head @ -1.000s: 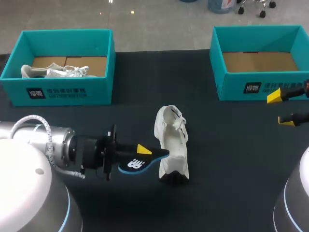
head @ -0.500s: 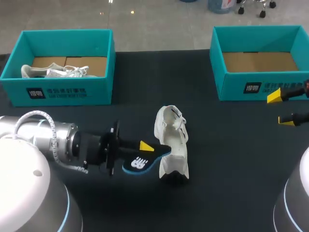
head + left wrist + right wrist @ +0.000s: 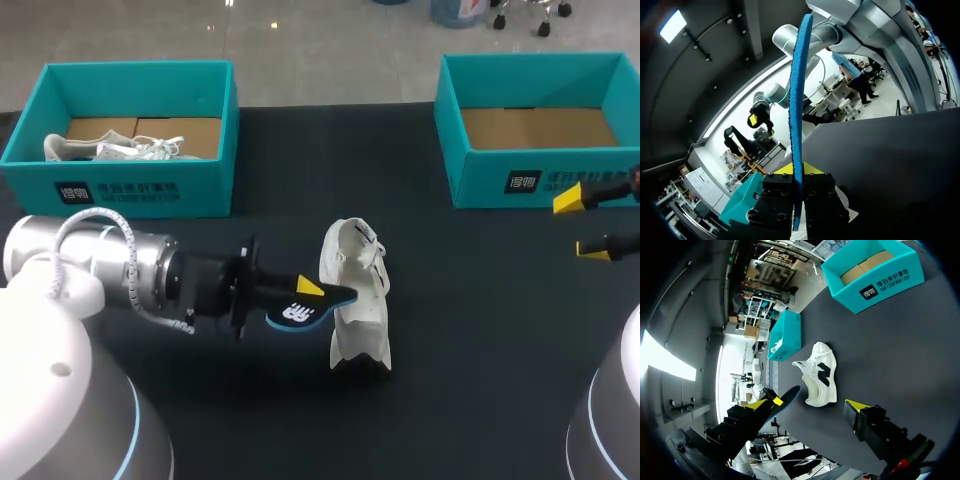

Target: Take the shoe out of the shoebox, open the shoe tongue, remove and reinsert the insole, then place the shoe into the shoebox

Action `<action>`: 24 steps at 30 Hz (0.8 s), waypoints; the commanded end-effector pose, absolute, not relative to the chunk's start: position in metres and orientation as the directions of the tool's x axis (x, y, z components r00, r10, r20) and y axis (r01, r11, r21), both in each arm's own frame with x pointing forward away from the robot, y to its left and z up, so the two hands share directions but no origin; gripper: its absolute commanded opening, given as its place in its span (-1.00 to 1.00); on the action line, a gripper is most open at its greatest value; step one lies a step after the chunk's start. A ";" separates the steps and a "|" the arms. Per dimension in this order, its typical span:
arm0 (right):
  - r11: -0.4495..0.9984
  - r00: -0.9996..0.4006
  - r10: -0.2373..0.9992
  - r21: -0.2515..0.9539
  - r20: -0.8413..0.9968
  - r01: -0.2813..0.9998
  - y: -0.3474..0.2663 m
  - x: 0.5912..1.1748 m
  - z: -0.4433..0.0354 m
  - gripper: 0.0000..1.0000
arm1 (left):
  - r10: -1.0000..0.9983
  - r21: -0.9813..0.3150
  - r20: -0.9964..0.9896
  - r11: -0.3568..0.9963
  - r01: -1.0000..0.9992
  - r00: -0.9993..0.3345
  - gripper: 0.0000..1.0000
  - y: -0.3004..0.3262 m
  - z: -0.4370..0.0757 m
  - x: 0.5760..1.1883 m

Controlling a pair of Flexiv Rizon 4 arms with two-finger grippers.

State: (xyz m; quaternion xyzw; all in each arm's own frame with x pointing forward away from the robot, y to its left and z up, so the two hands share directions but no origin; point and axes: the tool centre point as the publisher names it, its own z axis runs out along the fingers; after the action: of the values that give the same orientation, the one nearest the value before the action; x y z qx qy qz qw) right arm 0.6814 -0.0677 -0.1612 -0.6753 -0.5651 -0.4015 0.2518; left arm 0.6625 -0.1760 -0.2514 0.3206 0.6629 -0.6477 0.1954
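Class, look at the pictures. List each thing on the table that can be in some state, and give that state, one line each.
Shoe: out of its box, on the table.
Insole: mostly out of the shoe, tip at its opening.
Left pincer: shut on the insole.
Left box: open, second shoe inside.
Right box: open, nothing inside.
Right pincer: open, empty.

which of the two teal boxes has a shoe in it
The left shoebox: a white shoe lies inside it, while the right shoebox shows only its bare cardboard floor.
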 end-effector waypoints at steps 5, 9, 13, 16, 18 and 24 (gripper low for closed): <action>-0.237 0.041 0.563 0.114 0.825 0.965 -0.067 0.680 -0.161 1.00 | 0.190 -0.736 -0.670 -0.046 0.675 -0.718 -1.00 -0.190 -0.267 0.676; -0.237 0.041 0.563 0.114 0.825 0.965 -0.067 0.680 -0.161 1.00 | 0.194 -0.741 -0.664 -0.039 0.671 -0.722 -1.00 -0.192 -0.273 0.676; -0.237 0.041 0.563 0.114 0.825 0.965 -0.067 0.680 -0.161 1.00 | 0.188 -0.745 -0.658 -0.028 0.666 -0.729 -1.00 -0.192 -0.277 0.676; -0.237 0.041 0.563 0.114 0.825 0.965 -0.067 0.680 -0.161 1.00 | 0.179 -0.749 -0.655 -0.021 0.662 -0.734 -1.00 -0.193 -0.280 0.676; -0.237 0.041 0.563 0.114 0.825 0.965 -0.067 0.680 -0.161 1.00 | 0.173 -0.750 -0.654 -0.015 0.662 -0.737 -1.00 -0.194 -0.281 0.676; -0.237 0.041 0.563 0.114 0.825 0.965 -0.067 0.680 -0.161 1.00 | 0.153 -0.745 -0.661 -0.017 0.667 -0.734 -1.00 -0.194 -0.270 0.668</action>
State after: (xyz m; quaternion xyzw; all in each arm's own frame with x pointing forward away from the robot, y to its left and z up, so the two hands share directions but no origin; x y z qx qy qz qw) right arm 0.6814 -0.0677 -0.1612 -0.6753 -0.5651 -0.4016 0.2518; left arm 0.6742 -0.1950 -0.2743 0.3083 0.6698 -0.6470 0.1941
